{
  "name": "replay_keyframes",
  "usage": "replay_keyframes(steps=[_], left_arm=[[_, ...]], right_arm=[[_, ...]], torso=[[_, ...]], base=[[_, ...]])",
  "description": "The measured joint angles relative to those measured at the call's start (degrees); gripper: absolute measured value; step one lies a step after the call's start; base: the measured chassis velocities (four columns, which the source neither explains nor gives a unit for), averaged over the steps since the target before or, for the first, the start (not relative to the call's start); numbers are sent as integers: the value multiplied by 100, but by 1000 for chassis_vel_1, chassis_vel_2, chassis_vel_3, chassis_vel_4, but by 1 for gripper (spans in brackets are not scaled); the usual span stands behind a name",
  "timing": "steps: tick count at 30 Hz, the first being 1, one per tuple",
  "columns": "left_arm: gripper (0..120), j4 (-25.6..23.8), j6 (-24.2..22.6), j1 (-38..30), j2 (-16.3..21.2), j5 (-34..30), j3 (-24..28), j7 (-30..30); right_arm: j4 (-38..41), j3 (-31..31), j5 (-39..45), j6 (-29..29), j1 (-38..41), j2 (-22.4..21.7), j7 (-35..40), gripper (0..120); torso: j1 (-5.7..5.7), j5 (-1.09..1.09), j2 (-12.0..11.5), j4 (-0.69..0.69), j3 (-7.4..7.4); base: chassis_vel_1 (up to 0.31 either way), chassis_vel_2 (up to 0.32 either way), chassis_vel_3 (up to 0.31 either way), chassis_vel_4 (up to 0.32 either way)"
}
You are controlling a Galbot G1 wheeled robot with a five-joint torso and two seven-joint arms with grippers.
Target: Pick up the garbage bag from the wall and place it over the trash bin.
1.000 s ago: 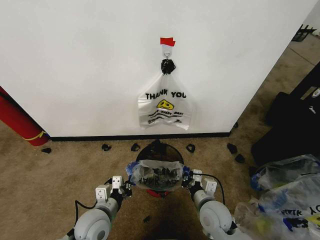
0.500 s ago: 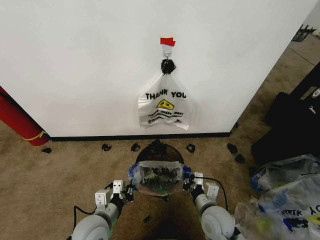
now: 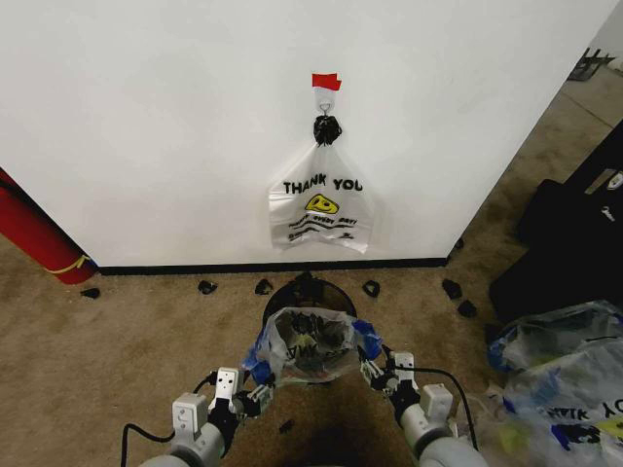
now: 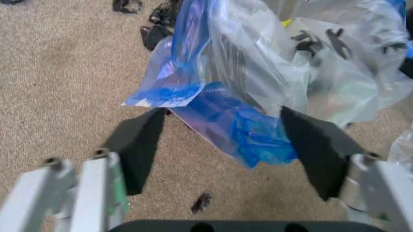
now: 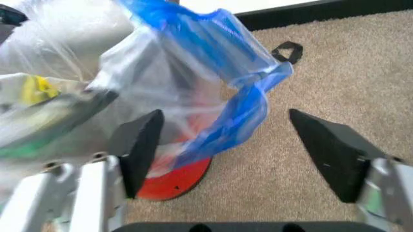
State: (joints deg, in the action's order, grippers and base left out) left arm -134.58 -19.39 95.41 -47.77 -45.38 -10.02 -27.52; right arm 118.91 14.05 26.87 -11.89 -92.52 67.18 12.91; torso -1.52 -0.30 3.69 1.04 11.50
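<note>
Draping garbage bag [image 3: 310, 343] hides trash bin [image 3: 304, 292]; left gripper [image 4: 223, 145], right gripper [image 5: 235, 145] apart.

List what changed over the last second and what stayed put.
Both end effectors, left and right, drew back toward the robot with jaws open, letting go of the garbage bag, which now drapes over the trash bin. The THANK YOU bag on the wall stayed.
</note>
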Motion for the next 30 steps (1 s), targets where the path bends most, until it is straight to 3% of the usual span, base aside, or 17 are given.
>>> replay_keyframes(steps=[5, 8, 16, 21, 26, 30], left_arm=[[96, -68, 106, 82, -2, 73, -67, 6], [100, 25, 232, 19, -17, 113, -90, 10], [100, 41, 743, -31, 83, 95, -312, 176], [100, 216, 2053, -29, 168, 843, -473, 573], [100, 318, 2345, -83, 234, 996, -757, 756], [100, 594, 2395, -698, 407, 845, -809, 998]], right_arm=[[108, 176, -54, 173, -252, -37, -124, 94], [170, 269, -115, 275, -413, -42, -145, 100], [191, 467, -374, 926, -585, -41, -337, 100], [344, 646, -229, 1192, -537, 61, -460, 100], [635, 725, -276, 1290, -583, 190, -497, 100], [909, 892, -745, 1796, -839, 344, -782, 100]], torso=[[0, 0, 0, -1, 0], [0, 0, 0, 0, 0], [0, 0, 0, 0, 1], [-1, -2, 0, 0, 1], [-1, 1, 0, -2, 1], [-1, -2, 0, -1, 1]], base=[[0, 0, 0, 0], [0, 0, 0, 0], [0, 0, 0, 0], [0, 0, 0, 0], [0, 0, 0, 0], [0, 0, 0, 0]])
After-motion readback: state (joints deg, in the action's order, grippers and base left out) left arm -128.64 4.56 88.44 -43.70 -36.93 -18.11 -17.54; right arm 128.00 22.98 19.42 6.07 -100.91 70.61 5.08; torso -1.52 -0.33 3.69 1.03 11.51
